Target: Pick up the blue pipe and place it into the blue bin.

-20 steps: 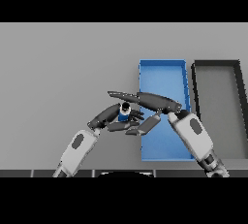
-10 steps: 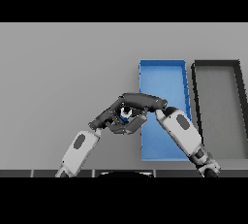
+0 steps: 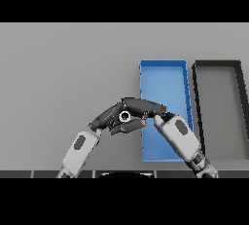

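Blue bin (image 3: 165, 80) on the table (image 3: 63, 73), dark bin (image 3: 219, 107) at its right edge, pipe (image 3: 125, 117) end-on beside the blue bin's left wall, visible between left hand (image 3: 108, 117) and right hand (image 3: 143, 107), curled fingers closed on it

Light falls evenly and softly over the grey table (image 3: 63, 68), with no visible source and no hot spots or glare on its matte surface. Shadows are faint: a slightly darker patch lies under the two meeting hands, the left hand (image 3: 109, 115) and the right hand (image 3: 141, 106), whose dark surfaces merge into one mass with little detail. The blue bin (image 3: 163, 64) is saturated and uniformly lit, its inner walls barely shaded. The black bin (image 3: 197, 92) has dark walls around a flat grey floor. Edges are straight, without bending toward the borders.
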### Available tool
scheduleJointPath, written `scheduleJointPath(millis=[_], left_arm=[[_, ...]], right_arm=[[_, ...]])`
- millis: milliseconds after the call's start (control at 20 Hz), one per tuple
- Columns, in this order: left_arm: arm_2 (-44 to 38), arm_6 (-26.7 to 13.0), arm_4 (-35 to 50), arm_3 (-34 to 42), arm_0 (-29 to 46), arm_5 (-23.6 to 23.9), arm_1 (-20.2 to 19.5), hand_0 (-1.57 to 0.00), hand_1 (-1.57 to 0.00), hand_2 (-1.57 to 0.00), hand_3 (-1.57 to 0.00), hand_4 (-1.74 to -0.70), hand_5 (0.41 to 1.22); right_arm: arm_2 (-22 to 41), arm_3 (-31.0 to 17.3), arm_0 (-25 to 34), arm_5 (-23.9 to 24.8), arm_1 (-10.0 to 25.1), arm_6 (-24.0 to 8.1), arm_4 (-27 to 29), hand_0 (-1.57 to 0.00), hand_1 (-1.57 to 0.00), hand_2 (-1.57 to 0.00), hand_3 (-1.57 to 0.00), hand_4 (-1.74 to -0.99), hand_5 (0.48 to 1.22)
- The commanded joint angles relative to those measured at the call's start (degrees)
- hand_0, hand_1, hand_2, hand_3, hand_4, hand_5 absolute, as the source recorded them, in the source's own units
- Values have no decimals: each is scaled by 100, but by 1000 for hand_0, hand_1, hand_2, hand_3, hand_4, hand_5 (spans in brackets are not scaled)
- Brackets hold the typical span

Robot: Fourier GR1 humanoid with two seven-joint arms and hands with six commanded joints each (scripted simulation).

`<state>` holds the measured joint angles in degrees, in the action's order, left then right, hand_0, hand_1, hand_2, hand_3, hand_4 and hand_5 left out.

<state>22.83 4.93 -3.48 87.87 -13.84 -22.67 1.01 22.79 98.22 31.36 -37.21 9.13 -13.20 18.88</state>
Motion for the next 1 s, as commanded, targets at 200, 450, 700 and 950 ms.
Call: scheduleJointPath(millis=[200,450,700,950], left_arm=[[-18,67,-163,33,29,130,27,-1446,-1368,-1336,-1051,-1629,1221],[-58,14,-357,-44,-49,-352,-88,-481,-448,-437,-344,-1186,1148],[-170,-739,-336,-96,-112,-385,-89,-157,-146,-143,-112,-1011,785],[-186,-844,-303,-146,2,-309,-24,-51,-47,-46,-36,-973,578]], right_arm=[[-94,26,-74,76,-134,-83,125,-1554,-1554,-1555,-1547,-1496,1197],[-203,108,-90,89,-217,-341,13,-1565,-1566,-1566,-1563,-1498,1213],[-302,130,-153,36,-373,-113,-165,-1569,-1569,-1569,-1568,-1499,1218],[-354,6,-158,-42,-452,-68,-227,-1570,-1570,-1570,-1570,-1499,1220]])
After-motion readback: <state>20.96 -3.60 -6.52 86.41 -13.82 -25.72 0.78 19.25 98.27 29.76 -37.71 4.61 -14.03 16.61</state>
